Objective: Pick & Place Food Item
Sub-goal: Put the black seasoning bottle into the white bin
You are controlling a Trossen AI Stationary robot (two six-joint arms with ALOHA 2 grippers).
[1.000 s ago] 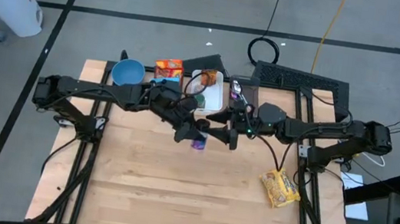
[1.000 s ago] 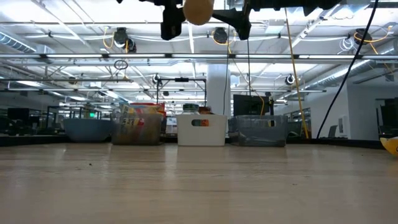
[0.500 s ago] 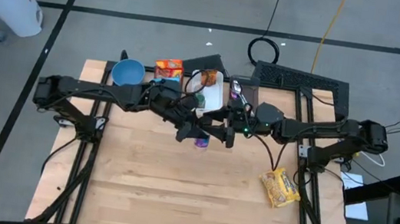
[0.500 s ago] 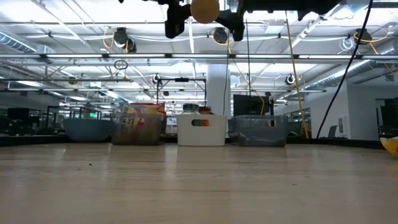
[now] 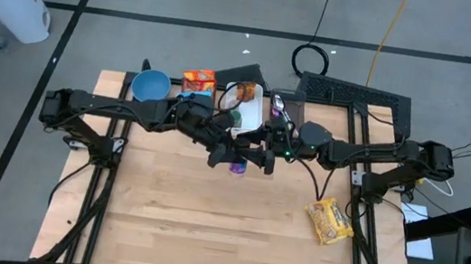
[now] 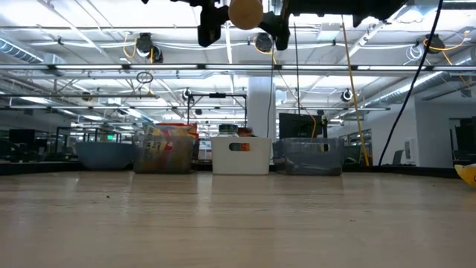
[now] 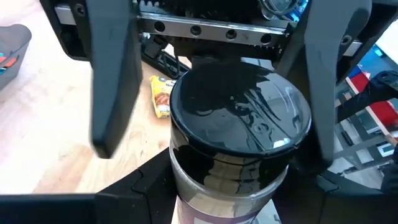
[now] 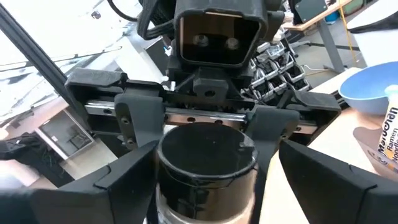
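A jar (image 7: 239, 118) with a black lid and a purple label hangs high above the middle of the table (image 5: 204, 228). It shows as a tan round (image 6: 245, 11) at the top edge of the low view. My left gripper (image 5: 229, 156) reaches in from the table's left and is shut on it. My right gripper (image 5: 253, 156) comes from the table's right and is open. Its fingers (image 7: 112, 81) stand on either side of the lid, with a gap showing on at least one side. My left gripper pinches the jar's body below the lid (image 7: 180, 180) between its two fingers, one on each side. The fingers come nearly level from the table's left. The jar stands about upright, lid up, lifted well clear of the table.
Along the far edge stand a blue bowl (image 5: 149, 85), an orange box (image 5: 198, 80), a white bin (image 5: 252, 109) and a dark mesh basket (image 5: 350, 94). A yellow snack bag (image 5: 329, 221) lies near the right edge. The near half of the wooden top lies bare.
My right gripper has barely moved, its open fingers around the jar that my left gripper holds. The jar stays lifted and upright.
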